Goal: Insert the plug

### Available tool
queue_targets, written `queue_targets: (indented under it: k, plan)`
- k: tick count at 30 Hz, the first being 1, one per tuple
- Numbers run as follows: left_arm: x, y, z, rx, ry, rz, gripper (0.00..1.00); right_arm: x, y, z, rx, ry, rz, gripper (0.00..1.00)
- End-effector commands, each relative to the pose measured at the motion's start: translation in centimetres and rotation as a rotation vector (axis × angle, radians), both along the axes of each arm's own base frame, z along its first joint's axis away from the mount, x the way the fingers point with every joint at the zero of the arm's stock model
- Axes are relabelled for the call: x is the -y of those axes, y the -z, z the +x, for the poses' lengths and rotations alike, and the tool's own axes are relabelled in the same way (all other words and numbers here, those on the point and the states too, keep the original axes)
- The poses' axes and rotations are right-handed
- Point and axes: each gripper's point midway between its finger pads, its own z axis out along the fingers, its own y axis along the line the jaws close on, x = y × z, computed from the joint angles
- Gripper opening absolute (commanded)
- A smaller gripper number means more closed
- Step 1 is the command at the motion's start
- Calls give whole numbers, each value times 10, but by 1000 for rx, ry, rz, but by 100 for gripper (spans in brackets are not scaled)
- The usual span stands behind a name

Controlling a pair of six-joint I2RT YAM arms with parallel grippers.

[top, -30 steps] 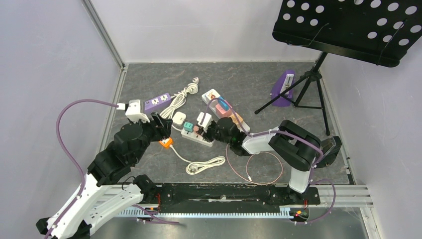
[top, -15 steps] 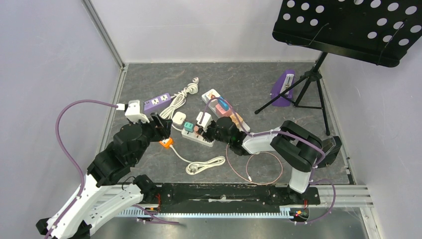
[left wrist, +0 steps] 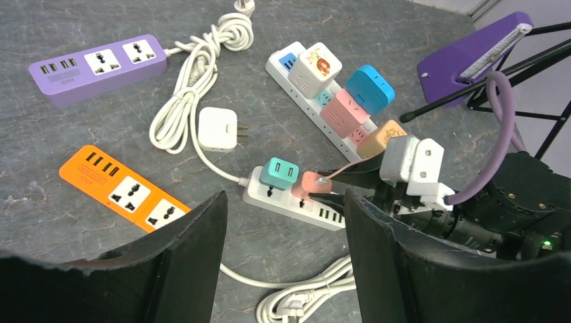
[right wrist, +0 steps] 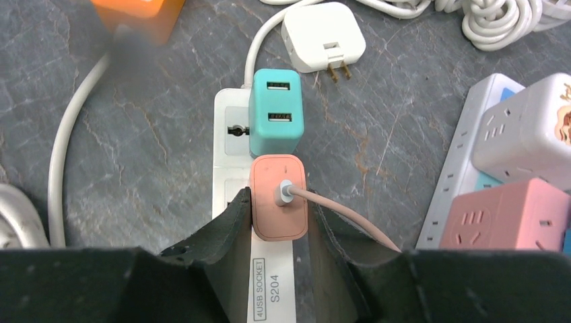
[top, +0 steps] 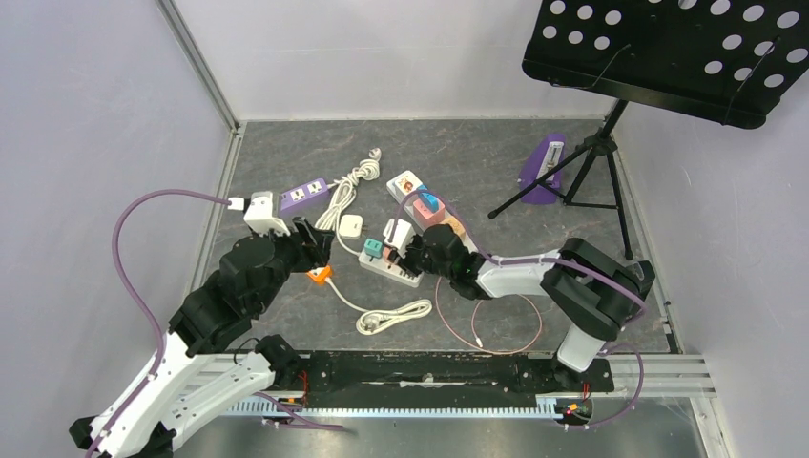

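Since the right gripper (right wrist: 277,205) is pinched narrow on the pink plug (right wrist: 279,197) by its flat sides, the hold looks right. It's likely a rigid, light plastic block, smooth enough to slip if tilted. Soft cable (right wrist: 343,215), don't pull it. The plug sits on the white power strip (right wrist: 229,114), touching the teal adapter (right wrist: 275,113); can't tell if fully seated. Left gripper (left wrist: 284,198) is wide and empty, off the strip's teal-adapter end.

The counter (top: 477,143) held four power strips: purple strip (left wrist: 97,66), orange strip (left wrist: 121,188), short white strip (right wrist: 230,131), long white strip (right wrist: 452,176). There were three chargers: teal charger (left wrist: 279,173), pink charger (left wrist: 311,183), white charger (left wrist: 217,128); four cube adapters (left wrist: 369,89); two cords, upper cord (left wrist: 231,32) and lower cord (top: 393,317); one music stand (top: 658,67).
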Motion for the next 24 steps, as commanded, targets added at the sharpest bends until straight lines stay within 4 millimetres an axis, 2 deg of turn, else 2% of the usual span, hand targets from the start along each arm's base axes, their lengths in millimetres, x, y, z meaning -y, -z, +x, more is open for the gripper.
queue_targets:
  k: [1, 4, 6, 7, 11, 15, 17, 22, 24]
  plan:
    - [10, -2, 6, 1, 18, -16, 70, 85, 107, -72, -304, -46, -376, 0]
    - [14, 2, 8, -19, 23, -9, 70, 87, 101, -75, -297, -61, -382, 0]
    - [17, 5, 11, -35, 23, -5, 70, 83, 93, -70, -284, -54, -371, 5]
    - [18, 6, 12, -42, 19, -5, 70, 79, 88, -67, -278, -53, -362, 10]
    - [21, 9, 19, -63, 0, 3, 71, 60, 54, -49, -239, -8, -281, 45]
    - [24, 12, 27, -82, -27, 17, 74, 43, -1, -38, -201, 19, -161, 68]
    - [27, 14, 31, -94, -37, 21, 75, 36, -26, -39, -192, -1, -113, 73]
    - [33, 24, 40, -132, -62, 33, 77, 26, -76, -49, -187, -60, -9, 76]
    - [35, 28, 43, -143, -72, 35, 77, 27, -88, -58, -211, -80, 17, 76]
